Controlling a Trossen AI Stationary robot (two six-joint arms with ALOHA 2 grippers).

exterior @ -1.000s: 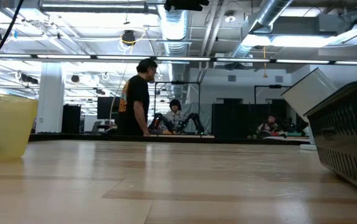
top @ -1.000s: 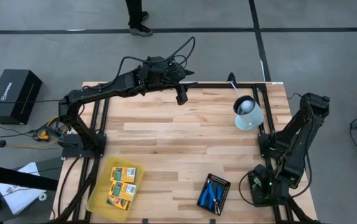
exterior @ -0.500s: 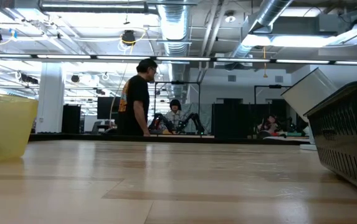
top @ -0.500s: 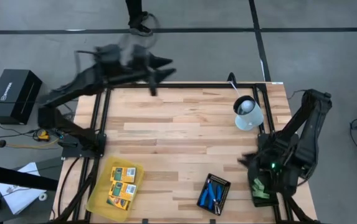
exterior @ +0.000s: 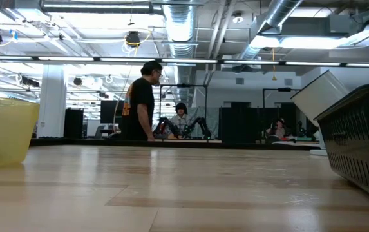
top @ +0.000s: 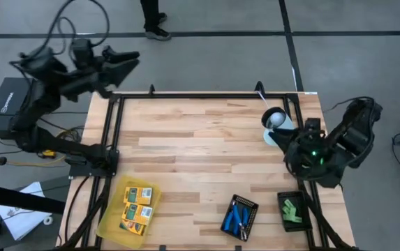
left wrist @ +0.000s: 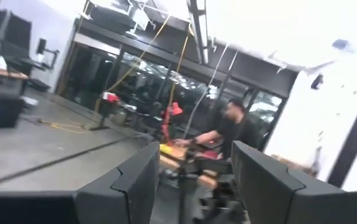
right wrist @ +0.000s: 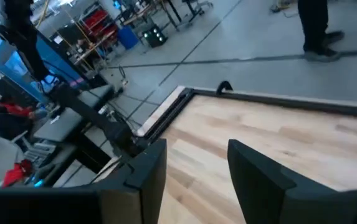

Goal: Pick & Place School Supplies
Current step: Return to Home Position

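Note:
Yellow-orange packs lie in the translucent yellow tray at the table's near left. Two blue-handled tools lie in a black ribbed tray near the front edge. Green blocks lie in a second black tray at the near right. My left gripper is raised beyond the table's far left corner, open, with only the room between its fingers. My right gripper hangs above the table's right edge, open and with nothing in it, pointing across the bare boards.
A pale blue cup-like fixture with a white ball stands at the far right, close to my right gripper. Black frame rails run along the table's edges. A black box sits on the floor at the left. A person's feet show beyond the far edge.
My left gripper has swung back from over the table's far edge toward the far left corner and risen. My right gripper has lifted off the near right black tray, uncovering the green blocks, gone toward the far edge along the right side, and tipped up from pointing down.

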